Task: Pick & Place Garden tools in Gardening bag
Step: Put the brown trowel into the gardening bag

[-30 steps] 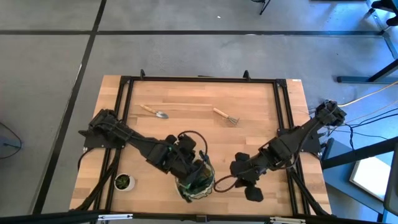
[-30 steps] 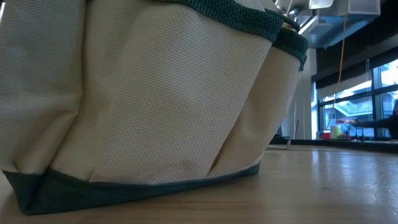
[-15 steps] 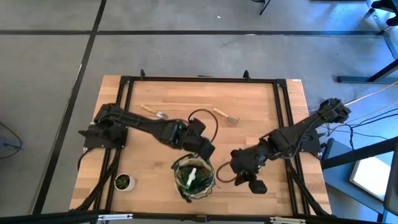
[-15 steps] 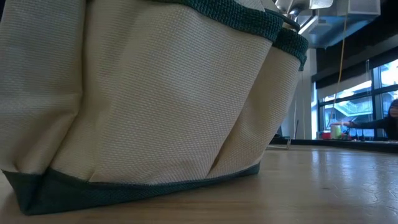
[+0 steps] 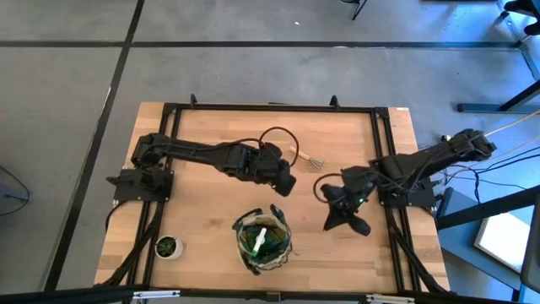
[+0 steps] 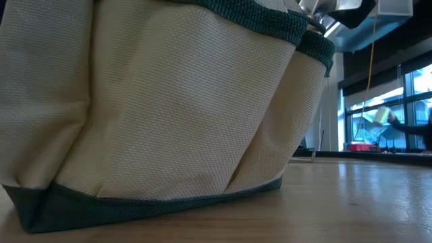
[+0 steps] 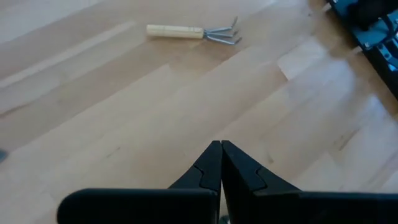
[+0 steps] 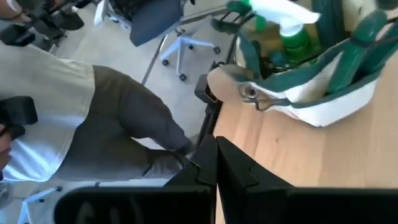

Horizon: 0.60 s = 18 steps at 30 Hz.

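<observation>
Left end effector (image 5: 283,181) fingers pressed together, holding nothing, hovering over the middle of the desk (image 5: 346,135), just short of the fork. Left wrist view confirms: tips (image 7: 221,163) meet, bare wood below. Right end effector (image 5: 346,221) also closed and empty, over the right part of the desk; its fingers (image 8: 214,163) sit together in the right wrist view.

Gardening bag (image 5: 263,241) stands upright near the front edge, mouth up, spray bottle (image 5: 260,239) inside with white trigger (image 8: 283,17) showing; a fabric strap handle (image 8: 233,84) lies over its rim. In the low view the bag (image 6: 155,108) fills most of the frame.

Fork (image 5: 307,158) flat on the desk, beyond the left end effector, long axis diagonal, tines toward the right. Small potted plant (image 5: 168,247) at the front left corner, well apart from the bag. A person (image 8: 81,118) stands beside the desk.
</observation>
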Available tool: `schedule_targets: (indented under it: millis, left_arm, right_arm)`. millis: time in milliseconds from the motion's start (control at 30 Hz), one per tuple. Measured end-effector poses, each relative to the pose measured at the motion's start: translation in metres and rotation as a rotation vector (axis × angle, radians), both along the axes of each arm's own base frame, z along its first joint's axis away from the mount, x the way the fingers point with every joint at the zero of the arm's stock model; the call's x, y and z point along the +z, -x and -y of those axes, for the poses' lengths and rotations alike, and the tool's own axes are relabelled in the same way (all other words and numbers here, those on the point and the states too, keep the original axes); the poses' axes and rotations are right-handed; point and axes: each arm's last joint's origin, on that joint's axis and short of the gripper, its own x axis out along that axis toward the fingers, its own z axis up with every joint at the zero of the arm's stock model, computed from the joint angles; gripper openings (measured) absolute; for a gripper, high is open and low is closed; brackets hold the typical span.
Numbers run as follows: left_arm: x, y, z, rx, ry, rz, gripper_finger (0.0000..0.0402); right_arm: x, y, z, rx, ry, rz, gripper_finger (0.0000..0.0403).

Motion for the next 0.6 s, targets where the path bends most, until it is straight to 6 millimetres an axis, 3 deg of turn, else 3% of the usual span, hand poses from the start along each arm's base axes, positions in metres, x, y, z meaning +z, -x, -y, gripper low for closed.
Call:
schedule_targets:
  millis: [300, 600]
  left_arm:
    - [-0.009, -0.002, -0.008, 0.027, 0.029, -0.005, 0.0001]
    - [-0.036, -0.007, 0.012, 0.059, 0.123, 0.051, 0.0001]
  right_arm:
    - [-0.01, 0.0, 0.021, -0.015, -0.011, -0.011, 0.0003]
    - [-0.025, -0.006, 0.045, 0.019, -0.165, 0.01, 0.0003]
